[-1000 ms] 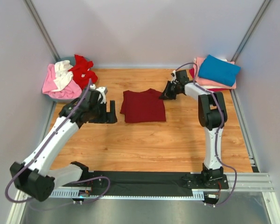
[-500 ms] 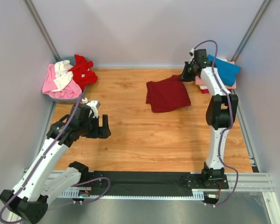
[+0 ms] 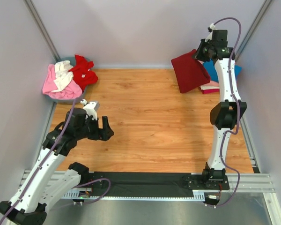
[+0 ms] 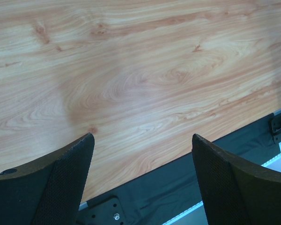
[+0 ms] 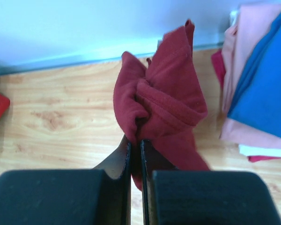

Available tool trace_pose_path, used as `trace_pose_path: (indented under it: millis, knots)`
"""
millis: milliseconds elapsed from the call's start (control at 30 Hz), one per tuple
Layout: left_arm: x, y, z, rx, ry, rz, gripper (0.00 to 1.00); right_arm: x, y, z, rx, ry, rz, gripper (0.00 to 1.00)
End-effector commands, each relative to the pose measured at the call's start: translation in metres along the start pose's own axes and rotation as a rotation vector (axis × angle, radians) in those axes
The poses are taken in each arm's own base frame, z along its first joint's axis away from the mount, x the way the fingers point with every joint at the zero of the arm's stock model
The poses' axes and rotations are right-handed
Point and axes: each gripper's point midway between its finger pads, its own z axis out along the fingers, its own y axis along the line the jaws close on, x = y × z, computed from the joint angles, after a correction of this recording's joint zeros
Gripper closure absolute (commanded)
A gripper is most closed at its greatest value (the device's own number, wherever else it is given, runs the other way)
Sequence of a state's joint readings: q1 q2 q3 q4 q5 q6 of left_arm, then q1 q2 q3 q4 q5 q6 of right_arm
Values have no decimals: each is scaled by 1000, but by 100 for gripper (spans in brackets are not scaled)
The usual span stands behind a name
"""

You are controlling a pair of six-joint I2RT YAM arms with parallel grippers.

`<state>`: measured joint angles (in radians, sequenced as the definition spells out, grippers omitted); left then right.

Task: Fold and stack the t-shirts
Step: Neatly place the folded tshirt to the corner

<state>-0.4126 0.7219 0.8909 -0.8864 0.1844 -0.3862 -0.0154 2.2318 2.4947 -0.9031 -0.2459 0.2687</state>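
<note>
**Step in hand (judged).** Transfer of the folded maroon t-shirt (image 3: pixel 189 70) to the stack (image 3: pixel 214 79) at the far right corner of the table (image 3: pixel 150 136).

**Right gripper** (image 3: pixel 202 53). The jaws are pressed together on a bunched edge of the maroon t-shirt (image 5: pixel 163 105). The cloth hangs below and to the left of the fingers, raised off the table.

**Position of the shirt.** It hangs just left of the stack, whose top layer is a teal-blue t-shirt (image 5: pixel 267 93) on pink cloth. It is not yet over the stack.

**Next move (judged).** Carry the shirt right until it is above the teal-blue layer, lower it flat, then release. The bunched grip may spoil the fold.

**Left gripper** (image 3: pixel 106 129). The jaws stand wide apart and hold nothing, over bare wood at the near left (image 4: pixel 141 138).

**Remaining work.** A heap of unfolded shirts (image 3: pixel 68 76) lies at the far left.
</note>
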Motion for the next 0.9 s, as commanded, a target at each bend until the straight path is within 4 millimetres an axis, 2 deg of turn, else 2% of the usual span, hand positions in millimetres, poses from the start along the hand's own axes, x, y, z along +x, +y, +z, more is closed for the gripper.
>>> trace_pose_path:
  millis: [0, 200, 467, 567, 667, 800, 833, 867]
  knots:
    - [-6, -3, 3, 22, -21, 21, 9, -31, -4, -6, 3, -93, -9, 100]
    - [-7, -2, 3, 16, -28, 19, 11, -64, -12, -23, -4, -194, -12, 100]
    - [-5, -2, 5, 17, -20, 18, 12, -90, -34, -40, -25, -262, -24, 100]
    - [-4, -1, 7, 16, -13, 15, 12, -108, -52, -48, -15, -318, -20, 100]
    - [-4, -2, 8, 20, -10, 15, 13, -130, -83, -59, -4, -393, 4, 100]
    - [-3, -2, 9, 21, 1, 13, 14, -135, -115, -48, 6, -416, 50, 100]
    - [-3, -2, 9, 20, 1, 13, 14, -130, -127, -38, 20, -404, 64, 100]
    - [-3, -2, 9, 22, -2, 13, 14, -132, -134, -36, 28, -415, 66, 100]
